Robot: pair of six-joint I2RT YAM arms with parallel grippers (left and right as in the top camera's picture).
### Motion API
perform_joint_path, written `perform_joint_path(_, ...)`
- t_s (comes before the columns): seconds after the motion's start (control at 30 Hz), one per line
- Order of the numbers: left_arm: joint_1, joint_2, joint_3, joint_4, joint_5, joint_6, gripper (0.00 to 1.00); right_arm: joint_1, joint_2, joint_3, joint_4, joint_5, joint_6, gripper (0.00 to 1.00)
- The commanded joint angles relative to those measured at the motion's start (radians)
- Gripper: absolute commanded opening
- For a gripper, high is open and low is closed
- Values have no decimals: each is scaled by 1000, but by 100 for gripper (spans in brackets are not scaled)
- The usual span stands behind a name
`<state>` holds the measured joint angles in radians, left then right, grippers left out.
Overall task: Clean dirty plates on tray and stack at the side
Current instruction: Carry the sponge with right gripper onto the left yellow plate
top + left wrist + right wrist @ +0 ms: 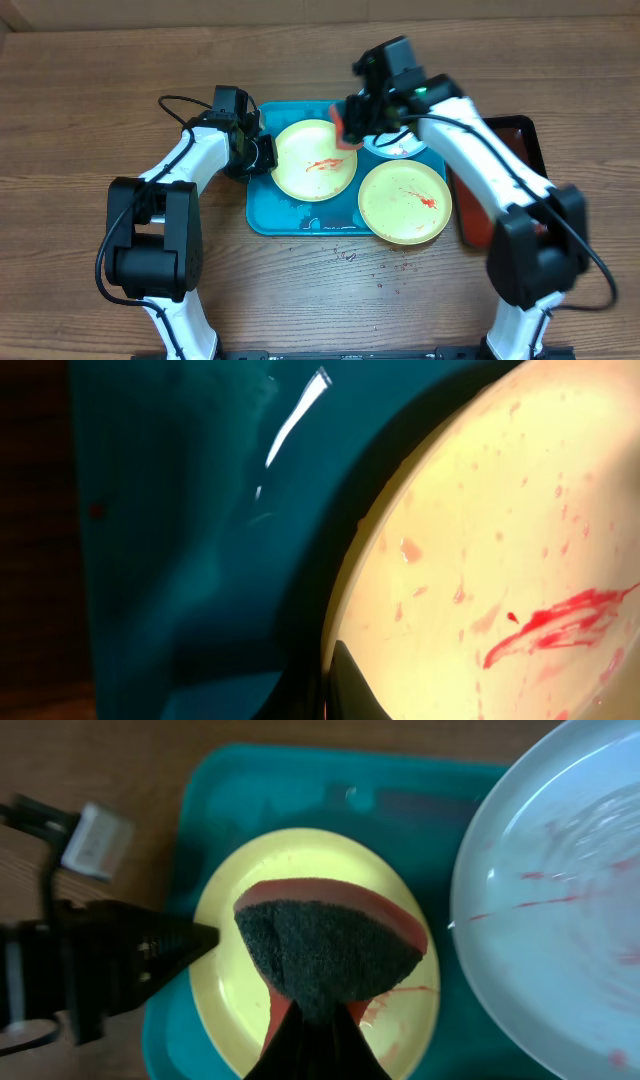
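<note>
The turquoise tray (262, 212) holds three plates. A left yellow-green plate (315, 160) has a red smear. A right yellow-green plate (405, 202) overhangs the tray's front edge. A pale blue-white plate (402, 148) lies mostly under my right arm. My left gripper (266, 155) is shut on the left plate's rim; its finger (352, 688) lies on that plate (500, 540). My right gripper (350, 122) is shut on a red sponge with a dark scouring face (330, 945), held just above the left plate (225, 990). The blue-white plate (560, 900) shows faint red streaks.
A dark red, black-rimmed tray (520, 135) lies right of the turquoise tray, partly under my right arm. Small crumbs and a scribble (346, 256) mark the wooden table in front of the tray. My left gripper (190, 942) shows in the right wrist view at the plate's left rim.
</note>
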<state>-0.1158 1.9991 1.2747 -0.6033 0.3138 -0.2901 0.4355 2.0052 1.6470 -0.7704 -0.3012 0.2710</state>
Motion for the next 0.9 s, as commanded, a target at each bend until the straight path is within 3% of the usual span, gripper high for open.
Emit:
perform_joint_path(0.0, 4, 43, -29, -16, 35, 51, 4, 35, 80, -5, 6, 22, 37, 4)
perform_joint_path(0.43, 58, 43, -29, -2, 88, 40, 4, 43, 219, -5, 11, 129, 32, 4)
perform_joint_path(0.7, 58, 43, -29, 2, 114, 43, 4, 60, 247, -3, 30, -68, 21, 4)
perform_joint_path(0.87, 58, 43, -29, 19, 203, 43, 4, 111, 247, -3, 74, -158, 188, 4)
